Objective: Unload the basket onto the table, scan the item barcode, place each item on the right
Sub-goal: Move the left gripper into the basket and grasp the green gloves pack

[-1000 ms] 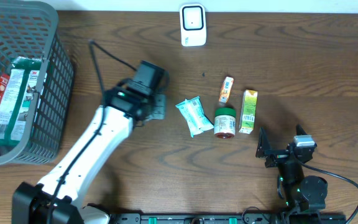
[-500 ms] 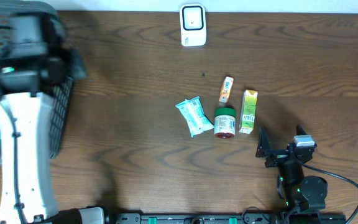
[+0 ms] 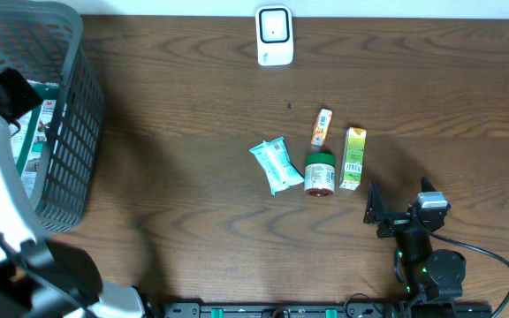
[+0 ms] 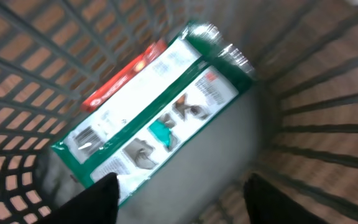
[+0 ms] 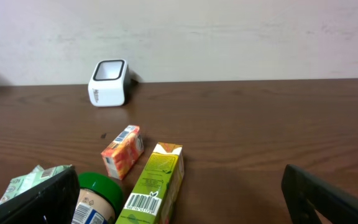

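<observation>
My left gripper [image 4: 182, 204] hangs open inside the grey basket [image 3: 76, 132], with nothing between its fingers. Below it on the basket floor lie a green and white package [image 4: 154, 118] and a red item [image 4: 120, 78]. In the overhead view the left gripper [image 3: 5, 88] sits over the basket's left side. The white scanner [image 3: 273, 35] stands at the back of the table. A teal packet [image 3: 277, 164], a green-lidded jar [image 3: 320, 172], a small orange box [image 3: 322, 127] and a green carton [image 3: 353, 158] lie mid-table. My right gripper [image 3: 394, 212] is held open above the table on the near side of the carton [image 5: 151, 186], whose barcode faces up.
The basket's mesh walls [image 4: 316, 112] close in around the left gripper. In the right wrist view the scanner [image 5: 108, 82] stands far back by the wall, with the orange box [image 5: 123, 151] and the jar [image 5: 92, 196] in front of it.
The left arm has swung from the middle of the table leftward into the basket, and its jaws have opened. The right arm has not moved.
</observation>
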`<control>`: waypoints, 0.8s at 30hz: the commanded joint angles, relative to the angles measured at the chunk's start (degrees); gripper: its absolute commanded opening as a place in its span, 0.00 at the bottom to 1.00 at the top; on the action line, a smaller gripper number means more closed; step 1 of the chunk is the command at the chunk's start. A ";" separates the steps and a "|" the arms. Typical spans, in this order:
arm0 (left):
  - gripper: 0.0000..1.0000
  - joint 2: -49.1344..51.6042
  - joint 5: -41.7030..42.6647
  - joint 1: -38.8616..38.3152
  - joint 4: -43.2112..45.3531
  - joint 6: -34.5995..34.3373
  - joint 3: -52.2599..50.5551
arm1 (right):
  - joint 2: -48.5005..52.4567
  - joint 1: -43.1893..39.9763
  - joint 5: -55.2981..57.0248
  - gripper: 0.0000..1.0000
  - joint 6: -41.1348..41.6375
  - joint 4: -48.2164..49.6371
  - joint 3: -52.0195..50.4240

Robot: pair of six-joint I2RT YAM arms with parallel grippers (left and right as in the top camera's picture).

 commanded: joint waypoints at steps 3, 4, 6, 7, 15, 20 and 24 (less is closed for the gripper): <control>0.73 8.72 -0.79 0.68 -0.31 6.16 -0.42 | -0.20 0.35 -0.24 0.99 0.72 -0.24 -0.07; 0.73 10.12 -0.79 0.68 -0.33 6.67 -0.42 | -0.20 0.35 -0.24 0.99 0.72 -0.22 -0.07; 0.73 12.96 -0.98 0.68 -0.52 7.43 -0.42 | -0.20 0.35 -0.24 0.99 0.72 -0.22 -0.07; 0.73 14.25 -1.84 0.68 -0.55 7.43 -0.42 | -0.20 0.35 -0.24 0.99 0.72 -0.24 -0.07; 0.77 24.33 -4.44 0.68 0.39 10.27 -0.44 | -0.20 0.35 -0.24 0.99 0.72 -0.24 -0.07; 0.78 28.72 -4.46 0.70 1.95 14.27 -0.44 | -0.20 0.35 -0.24 0.99 0.72 -0.24 -0.07; 0.78 30.86 -7.08 0.70 3.63 15.76 -0.44 | -0.20 0.35 -0.24 0.99 0.72 -0.24 -0.07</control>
